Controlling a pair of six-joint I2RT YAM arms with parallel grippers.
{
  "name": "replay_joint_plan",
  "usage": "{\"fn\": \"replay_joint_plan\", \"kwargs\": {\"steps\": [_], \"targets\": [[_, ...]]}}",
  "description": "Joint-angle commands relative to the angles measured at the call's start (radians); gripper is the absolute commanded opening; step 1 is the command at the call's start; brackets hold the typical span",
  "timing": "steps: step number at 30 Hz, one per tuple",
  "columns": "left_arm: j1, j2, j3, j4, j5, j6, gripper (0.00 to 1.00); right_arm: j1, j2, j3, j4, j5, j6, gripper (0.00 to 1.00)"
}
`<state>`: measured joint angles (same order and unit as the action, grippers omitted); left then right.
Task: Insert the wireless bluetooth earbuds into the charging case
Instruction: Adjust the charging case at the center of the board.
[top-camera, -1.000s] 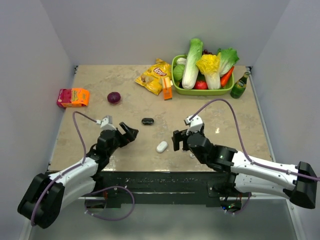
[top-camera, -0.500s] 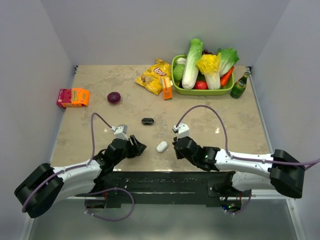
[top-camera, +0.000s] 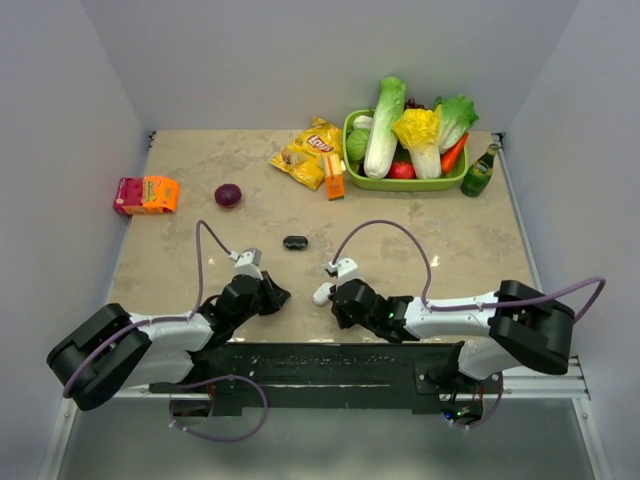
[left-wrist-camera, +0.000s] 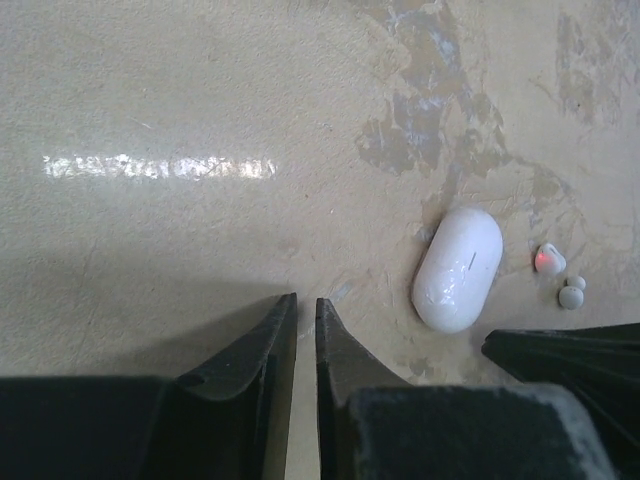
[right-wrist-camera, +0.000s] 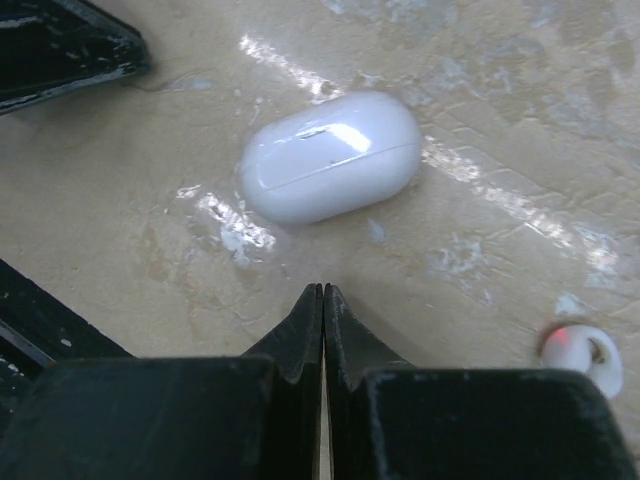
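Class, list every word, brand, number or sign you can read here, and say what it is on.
"Lay's": yellow crisp bag.
Too small to read: print on red and orange box, green bottle label.
White case: no print.

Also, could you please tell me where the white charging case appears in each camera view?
Top external: white charging case just below centre.
Left wrist: right of centre.
Right wrist: upper middle.
Shared landmark: the red-spotted white earbud beside it in both wrist views; not visible from above.
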<state>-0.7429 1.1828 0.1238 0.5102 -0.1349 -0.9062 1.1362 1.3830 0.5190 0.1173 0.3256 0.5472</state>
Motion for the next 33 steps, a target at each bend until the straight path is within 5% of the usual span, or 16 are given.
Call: {"fn": "replay_joint_plan", "kwargs": {"steps": [1, 21, 33], "targets": [[-0.007, 0.029, 0.025, 0.031, -0.003, 0.029, 0.18, 0.034, 0.047, 0.058, 0.107, -0.046, -0.003, 0.0], [-0.007, 0.02, 0.025, 0.001, -0.015, 0.03, 0.22, 0.045, 0.229, 0.174, 0.179, 0.012, -0.043, 0.0], [-0.007, 0.041, 0.023, 0.033, 0.021, 0.036, 0.47, 0.01, 0.189, 0.113, 0.084, 0.121, -0.007, 0.0]]}}
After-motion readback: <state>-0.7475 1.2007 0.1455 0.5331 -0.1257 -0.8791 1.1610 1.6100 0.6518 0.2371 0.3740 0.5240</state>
